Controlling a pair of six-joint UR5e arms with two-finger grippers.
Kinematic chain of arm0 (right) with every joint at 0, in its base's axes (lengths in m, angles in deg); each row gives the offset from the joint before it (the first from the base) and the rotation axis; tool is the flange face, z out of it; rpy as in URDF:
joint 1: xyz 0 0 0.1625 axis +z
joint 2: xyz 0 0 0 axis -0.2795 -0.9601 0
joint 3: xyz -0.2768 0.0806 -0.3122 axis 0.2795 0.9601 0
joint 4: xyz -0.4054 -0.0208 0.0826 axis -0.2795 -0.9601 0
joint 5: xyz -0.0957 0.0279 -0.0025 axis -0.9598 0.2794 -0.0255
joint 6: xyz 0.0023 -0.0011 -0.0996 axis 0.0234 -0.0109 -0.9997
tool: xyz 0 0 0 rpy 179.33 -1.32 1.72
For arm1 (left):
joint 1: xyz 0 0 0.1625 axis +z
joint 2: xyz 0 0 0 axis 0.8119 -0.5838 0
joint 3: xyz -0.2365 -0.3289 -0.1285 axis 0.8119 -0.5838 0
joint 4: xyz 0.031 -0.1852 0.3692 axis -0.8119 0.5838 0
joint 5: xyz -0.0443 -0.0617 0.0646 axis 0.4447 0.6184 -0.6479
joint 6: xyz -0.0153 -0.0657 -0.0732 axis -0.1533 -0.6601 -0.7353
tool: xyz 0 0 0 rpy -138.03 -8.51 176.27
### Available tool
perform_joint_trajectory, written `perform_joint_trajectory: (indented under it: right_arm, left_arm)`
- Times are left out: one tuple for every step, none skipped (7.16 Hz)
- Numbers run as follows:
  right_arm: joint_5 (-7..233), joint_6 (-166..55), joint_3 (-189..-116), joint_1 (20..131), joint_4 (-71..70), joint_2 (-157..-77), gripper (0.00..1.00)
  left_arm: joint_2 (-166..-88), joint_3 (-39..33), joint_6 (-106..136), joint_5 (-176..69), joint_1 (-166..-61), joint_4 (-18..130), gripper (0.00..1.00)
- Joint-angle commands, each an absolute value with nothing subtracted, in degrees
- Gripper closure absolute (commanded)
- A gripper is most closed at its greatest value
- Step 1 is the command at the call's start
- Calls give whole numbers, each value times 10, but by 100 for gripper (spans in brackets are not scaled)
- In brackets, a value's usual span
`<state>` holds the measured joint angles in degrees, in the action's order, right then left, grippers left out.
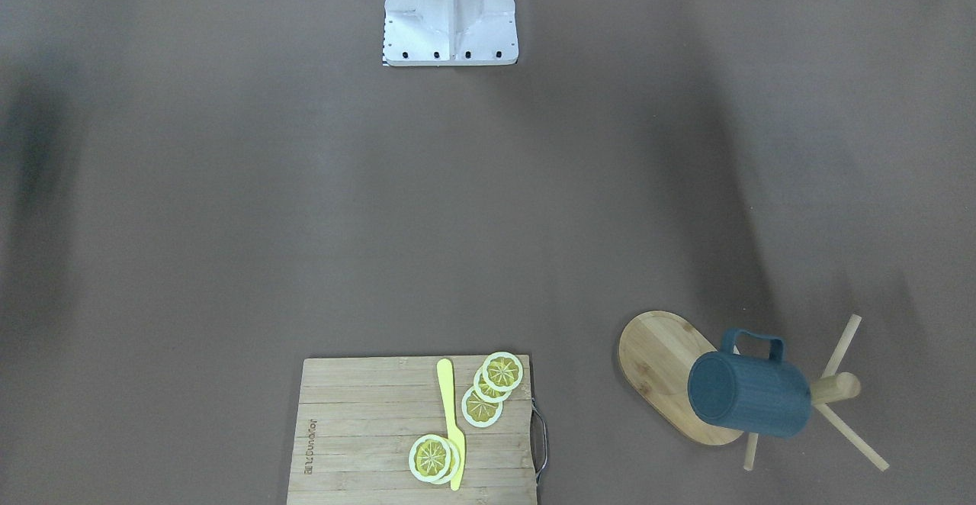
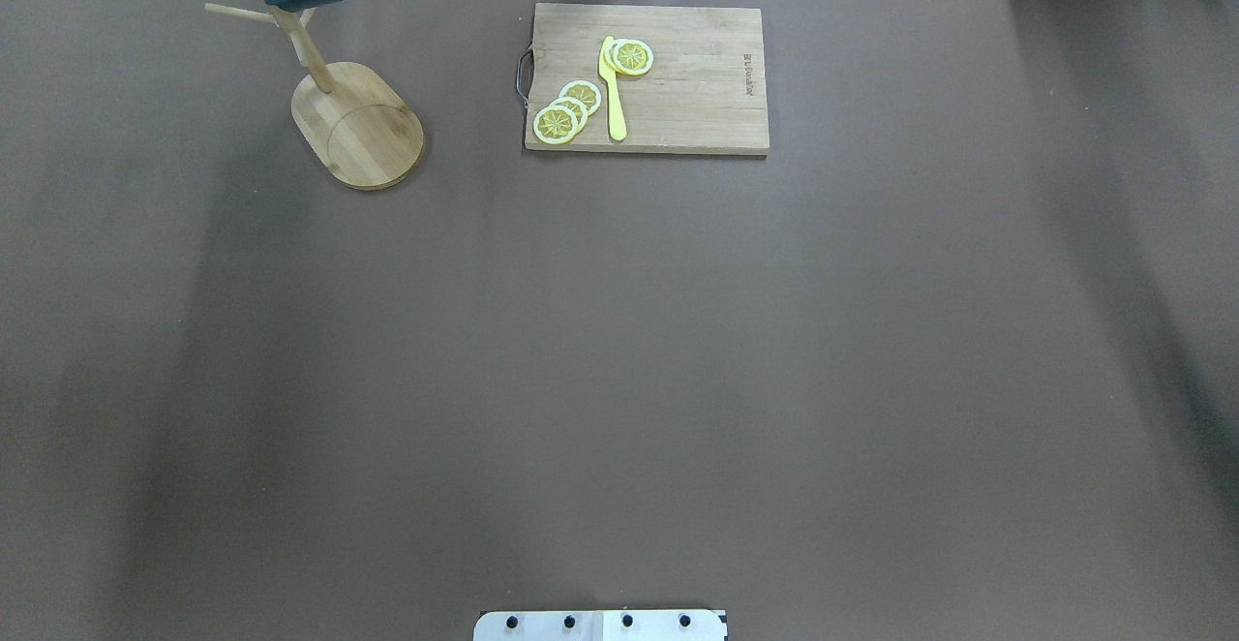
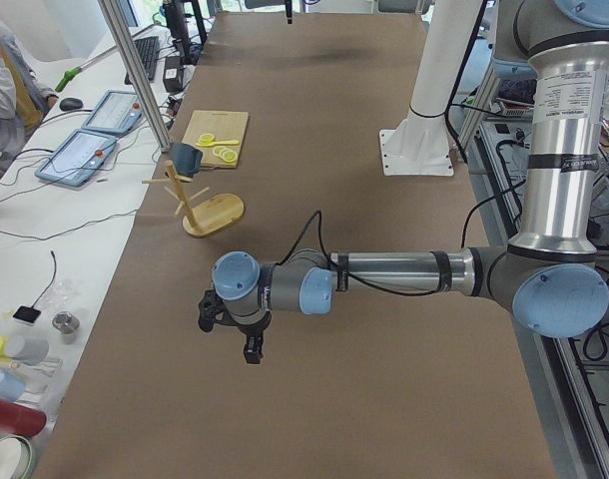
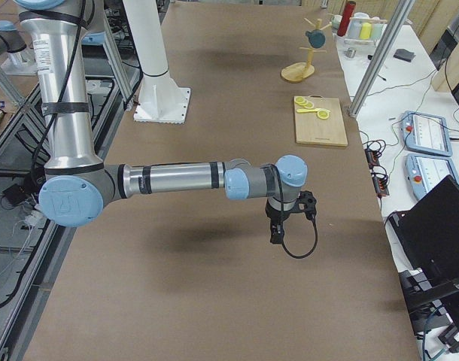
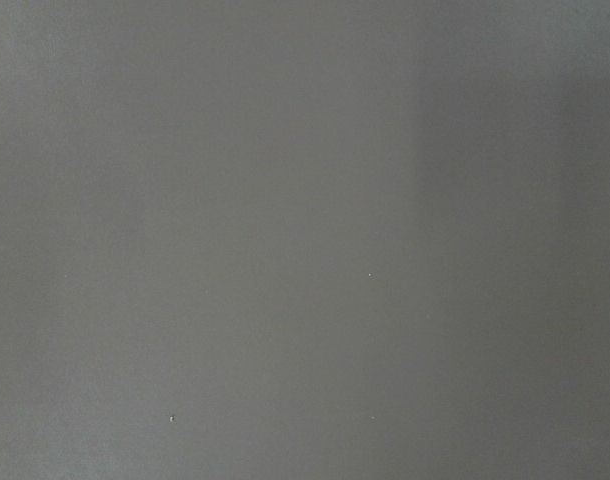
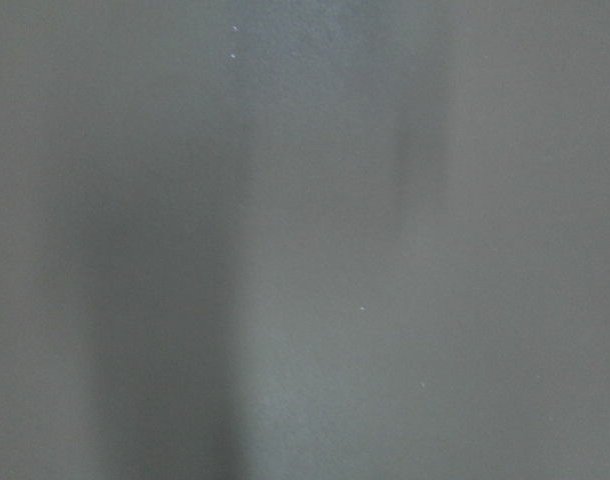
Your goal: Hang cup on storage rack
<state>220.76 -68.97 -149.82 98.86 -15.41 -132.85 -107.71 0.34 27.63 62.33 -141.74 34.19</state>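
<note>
Light rectangular slatted wooden cutting board (image 1: pixel 366 429), short dark brand mark (image 1: pixel 309 446) burnt along its short edge, opposite the metal handle (image 1: pixel 540 444), letters too small and blurred to read, no other text legible in any view

Bare grey-brown table surface (image 6: pixel 385 330), a soft shadow band across it.

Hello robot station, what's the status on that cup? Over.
Left gripper, right gripper: out mid-table, open or shut unclear. Cup hanging on storage rack. Cutting board sits apart, no obstruction.
</note>
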Motion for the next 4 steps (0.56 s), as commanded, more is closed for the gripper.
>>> perform_joint_trajectory:
  right_arm:
    - [2204, -728, -1497, 1023, -197, -1338, 0]
    - [2198, -736, -1498, 1023, -197, -1338, 0]
    - [2197, -737, -1496, 1023, -197, -1341, 0]
    - [2198, -737, -1497, 1023, -194, -1348, 0]
  left_arm:
    - [-1072, -3, 277, 623, -1417, 342, 2]
    - [-1067, -3, 277, 623, -1417, 346, 2]
    - [-1061, -1, 276, 625, -1418, 347, 2]
    - [-1061, 3, 277, 624, -1417, 347, 2]
